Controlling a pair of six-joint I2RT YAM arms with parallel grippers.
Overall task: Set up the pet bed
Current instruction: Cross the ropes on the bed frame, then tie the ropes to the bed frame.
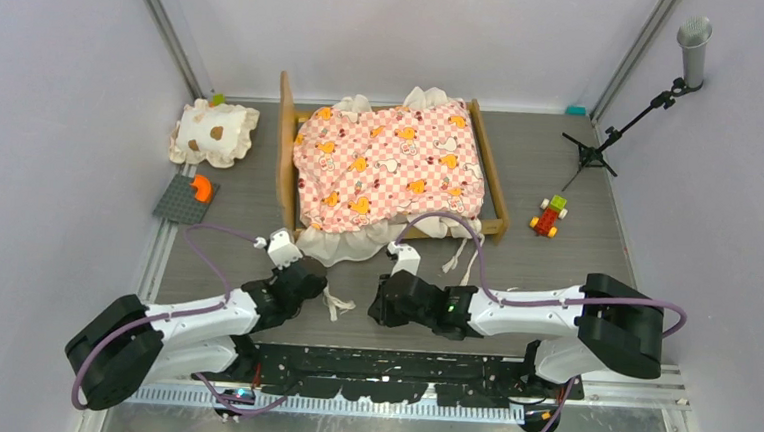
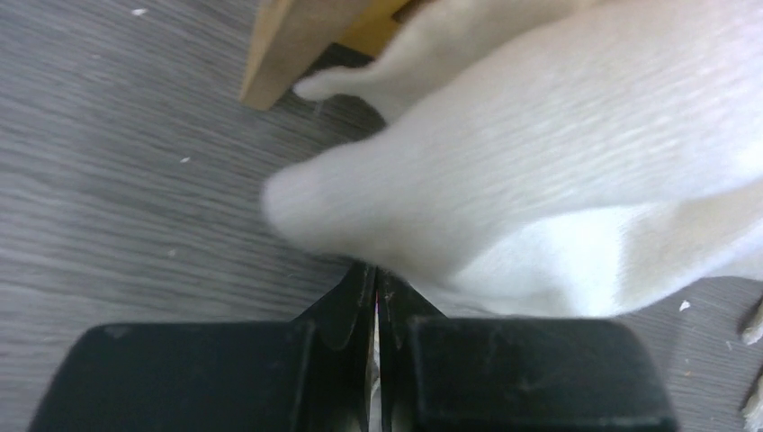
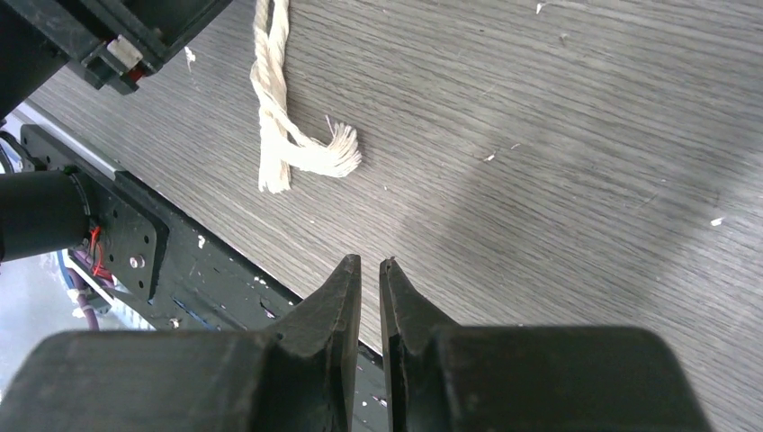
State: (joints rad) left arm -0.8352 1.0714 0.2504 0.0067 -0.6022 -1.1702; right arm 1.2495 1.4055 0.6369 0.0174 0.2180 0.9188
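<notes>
One light-wood pet bed (image 1: 391,166) with a pink checkered mattress printed with orange animals sits mid-back on the grey wood-grain worktop (image 1: 555,277). One cream ruffled pillow (image 1: 215,132) with brown spots lies beside it. There are two black tools. The left tool (image 2: 375,268) is closed tight, its tips touching the soft ribbed cream ruffle (image 2: 504,198) — whether cloth is pinched, I cannot tell. The right tool (image 3: 370,261) shows a narrow slit and holds nothing, near one frayed white cord (image 3: 274,108).

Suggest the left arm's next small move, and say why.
Probably lift the ruffle slightly and ease it back over the pet bed's near rail: the left gripper looks shut on its edge, and it spills onto the table.
</notes>
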